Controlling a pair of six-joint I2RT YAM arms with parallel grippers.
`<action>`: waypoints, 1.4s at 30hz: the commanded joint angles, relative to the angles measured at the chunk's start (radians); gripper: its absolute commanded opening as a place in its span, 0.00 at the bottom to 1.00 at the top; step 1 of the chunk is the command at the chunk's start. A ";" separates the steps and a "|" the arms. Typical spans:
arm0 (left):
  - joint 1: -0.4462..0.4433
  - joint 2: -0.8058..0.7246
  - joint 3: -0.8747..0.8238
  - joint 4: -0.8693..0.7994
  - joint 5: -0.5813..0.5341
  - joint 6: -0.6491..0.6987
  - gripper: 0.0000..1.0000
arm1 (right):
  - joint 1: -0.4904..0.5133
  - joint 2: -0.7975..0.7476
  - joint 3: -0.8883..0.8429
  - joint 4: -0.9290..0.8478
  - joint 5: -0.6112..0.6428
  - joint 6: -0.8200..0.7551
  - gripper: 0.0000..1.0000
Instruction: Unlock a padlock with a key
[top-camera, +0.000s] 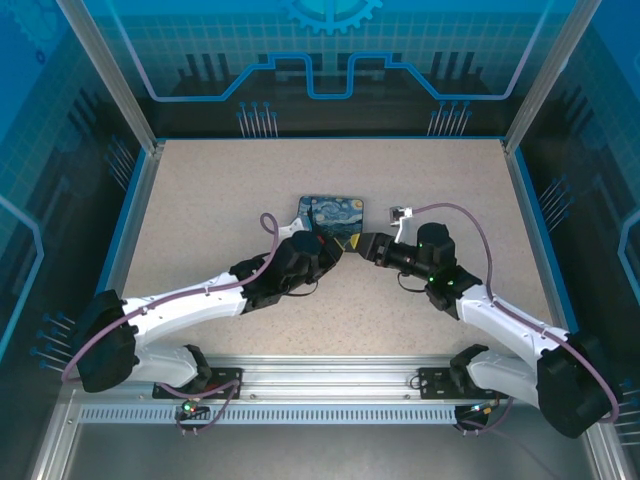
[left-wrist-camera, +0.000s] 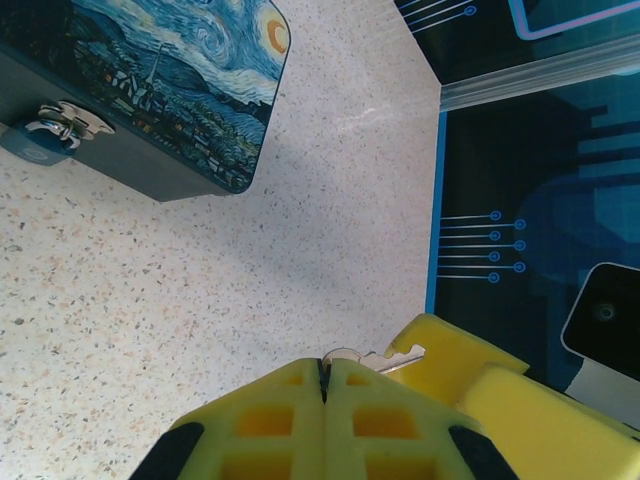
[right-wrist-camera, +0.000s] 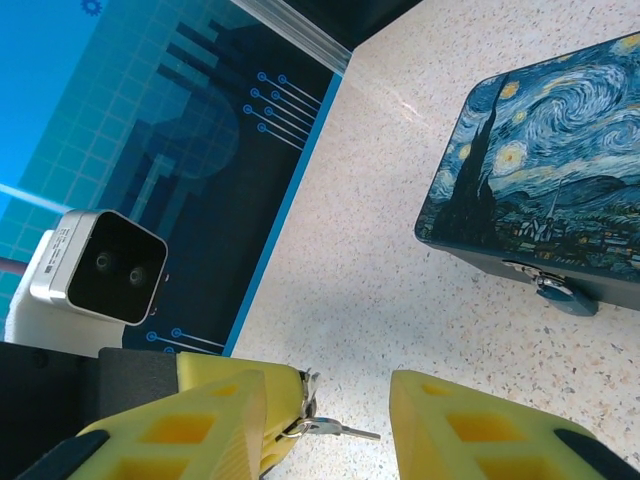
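- From above, we see two arms reaching in from the lower corners and meeting at the middle of the speckled worktop (top-camera: 200, 200).
- Just above where they meet lies a box (top-camera: 335, 212) printed with dark blue swirls.
- The left pincer (top-camera: 338, 250) and the right pincer (top-camera: 368, 245) sit tip to tip just below the box.
- In the left wrist view, the left pincer (left-wrist-camera: 322, 365) at bottom centre has its yellow fingers (left-wrist-camera: 270, 410) pressed together.
- These fingers grip the head of the key (left-wrist-camera: 385, 358), and its thin silvery blade sticks out to the right.
- The blade reaches a yellow finger (left-wrist-camera: 450, 360) of the other pincer.
- In the right wrist view, the right pincer (right-wrist-camera: 330, 380) at the bottom edge is spread wide and grips nothing.
- The key (right-wrist-camera: 335, 430) lies in the gap, close to the left-hand finger (right-wrist-camera: 210, 425).
- The box (right-wrist-camera: 540, 170) fills the upper right of this view.
- A silver clasp (right-wrist-camera: 545, 280) sits on the box's near side.
- Hanging from the clasp is what looks like the padlock (right-wrist-camera: 575, 302), small and bluish-grey here, well apart from the key.
- In the left wrist view, this padlock (left-wrist-camera: 35, 148) is at the upper left edge.
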 joint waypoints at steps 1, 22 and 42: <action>-0.009 0.007 0.033 0.027 -0.033 -0.021 0.00 | 0.015 0.008 0.023 0.029 0.026 0.015 0.38; -0.011 0.013 0.032 0.031 -0.028 -0.014 0.00 | 0.043 0.060 0.074 0.021 0.027 0.010 0.25; -0.011 -0.020 0.059 -0.040 -0.008 0.168 0.57 | 0.012 0.087 0.161 -0.117 0.018 -0.064 0.00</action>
